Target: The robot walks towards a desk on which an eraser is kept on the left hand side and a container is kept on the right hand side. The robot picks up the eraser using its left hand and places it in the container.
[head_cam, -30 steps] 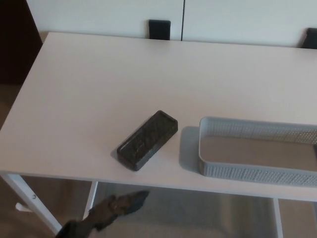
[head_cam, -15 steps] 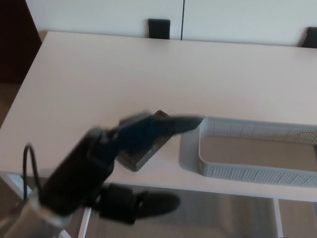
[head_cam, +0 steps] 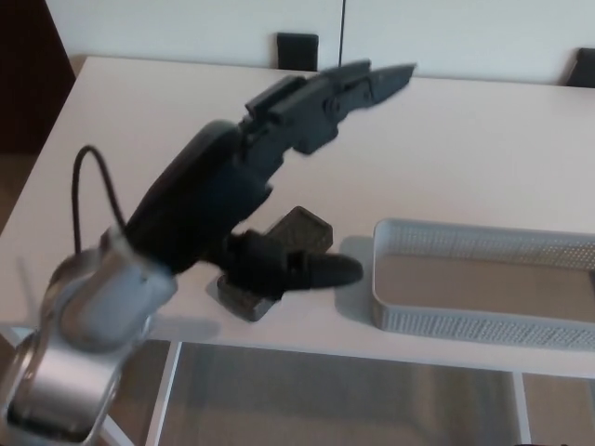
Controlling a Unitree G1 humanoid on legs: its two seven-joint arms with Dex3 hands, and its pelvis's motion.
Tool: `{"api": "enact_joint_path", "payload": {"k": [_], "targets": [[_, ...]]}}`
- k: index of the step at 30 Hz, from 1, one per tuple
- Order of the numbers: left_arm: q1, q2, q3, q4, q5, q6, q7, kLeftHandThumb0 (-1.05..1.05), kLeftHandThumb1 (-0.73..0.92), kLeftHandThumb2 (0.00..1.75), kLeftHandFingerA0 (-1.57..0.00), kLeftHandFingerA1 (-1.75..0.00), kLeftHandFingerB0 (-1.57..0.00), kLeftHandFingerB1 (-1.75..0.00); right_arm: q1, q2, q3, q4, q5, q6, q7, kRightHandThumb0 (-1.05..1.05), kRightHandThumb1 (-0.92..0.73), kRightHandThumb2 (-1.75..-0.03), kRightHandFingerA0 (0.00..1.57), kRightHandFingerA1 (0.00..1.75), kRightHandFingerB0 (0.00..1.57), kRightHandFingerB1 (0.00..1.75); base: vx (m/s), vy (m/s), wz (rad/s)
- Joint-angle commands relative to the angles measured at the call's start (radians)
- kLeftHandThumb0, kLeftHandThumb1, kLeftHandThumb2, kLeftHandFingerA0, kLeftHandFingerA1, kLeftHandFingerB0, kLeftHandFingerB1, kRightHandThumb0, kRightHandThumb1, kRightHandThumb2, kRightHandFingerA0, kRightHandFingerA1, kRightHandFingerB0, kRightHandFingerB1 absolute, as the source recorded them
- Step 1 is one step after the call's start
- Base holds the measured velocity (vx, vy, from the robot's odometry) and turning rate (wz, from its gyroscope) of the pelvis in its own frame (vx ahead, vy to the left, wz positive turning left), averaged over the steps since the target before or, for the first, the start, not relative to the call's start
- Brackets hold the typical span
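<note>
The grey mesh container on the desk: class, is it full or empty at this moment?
Empty. The grey mesh container shows only its bare floor, and the eraser lies on the desk outside it, under the open left hand.

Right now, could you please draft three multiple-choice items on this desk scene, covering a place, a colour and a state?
1. Where does the eraser lie relative to the container?
A. inside it
B. to its left
C. behind it

2. What colour is the container?
A. grey
B. red
C. green

3. How is the left hand?
A. shut on the eraser
B. not in view
C. open above the eraser

Answers: 1 B, it lies on the desk beside the rim; 2 A, grey mesh walls; 3 C, fingers spread, holding nothing.
</note>
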State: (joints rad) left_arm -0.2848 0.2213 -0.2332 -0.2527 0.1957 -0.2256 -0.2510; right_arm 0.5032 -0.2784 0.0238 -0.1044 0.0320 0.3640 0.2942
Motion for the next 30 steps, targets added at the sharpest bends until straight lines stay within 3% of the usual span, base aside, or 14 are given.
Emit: {"api": "enact_joint_path", "payload": {"k": [1,6,15,20,21,28,30], "targets": [[-0.210,-0.076,-0.109,0.385,0.419,0.607,0.162,-0.59,0.37,0.70,0.00,0.00,-0.03,-0.09,-0.008,-0.028,0.002,-0.008,-0.024,-0.056,0.004,-0.20,-0.44,-0.88,0.30,0.57,0.09,0.49,0.00,0.000,0.00],[-0.277,-0.132,-0.158,0.473,0.466,0.745,0.160,-0.56,0.36,0.72,0.00,-0.08,-0.02,-0.15,-0.004,-0.037,0.009,-0.024,-0.037,-0.047,0.000,-0.20,-0.45,-0.88,0.31,0.57,0.08,0.48,0.00,0.000,0.00],[-0.308,-0.190,-0.206,0.501,0.486,0.867,0.107,-0.59,0.38,0.72,0.00,0.00,0.00,-0.06,0.004,-0.052,0.016,-0.038,-0.050,-0.049,0.003,-0.20,-0.45,-0.89,0.32,0.58,0.09,0.48,0.00,0.000,0.00],[-0.291,-0.213,-0.211,0.523,0.495,0.893,0.127,-0.58,0.38,0.72,0.00,0.00,-0.01,-0.08,0.005,-0.056,0.022,-0.043,-0.061,-0.061,-0.001,-0.21,-0.45,-0.89,0.33,0.58,0.09,0.48,0.00,0.000,0.00],[-0.287,-0.210,-0.214,0.537,0.500,0.890,0.134,-0.55,0.36,0.73,0.00,-0.07,-0.01,-0.13,0.008,-0.058,0.022,-0.048,-0.065,-0.060,-0.002,-0.21,-0.45,-0.88,0.33,0.58,0.09,0.48,0.00,0.000,0.00],[-0.286,-0.181,-0.200,0.637,0.506,0.843,0.189,-0.63,0.38,0.70,0.00,0.00,0.00,-0.01,0.002,-0.062,0.020,-0.030,-0.062,-0.088,0.006,-0.20,-0.44,-0.88,0.33,0.58,0.09,0.49,0.00,0.000,0.00],[-0.291,-0.174,-0.188,0.670,0.497,0.833,0.209,-0.56,0.34,0.67,0.00,0.00,0.00,-0.05,0.006,-0.066,0.024,-0.040,-0.067,-0.076,0.007,-0.20,-0.45,-0.88,0.32,0.57,0.09,0.48,0.00,0.000,0.00]]}}
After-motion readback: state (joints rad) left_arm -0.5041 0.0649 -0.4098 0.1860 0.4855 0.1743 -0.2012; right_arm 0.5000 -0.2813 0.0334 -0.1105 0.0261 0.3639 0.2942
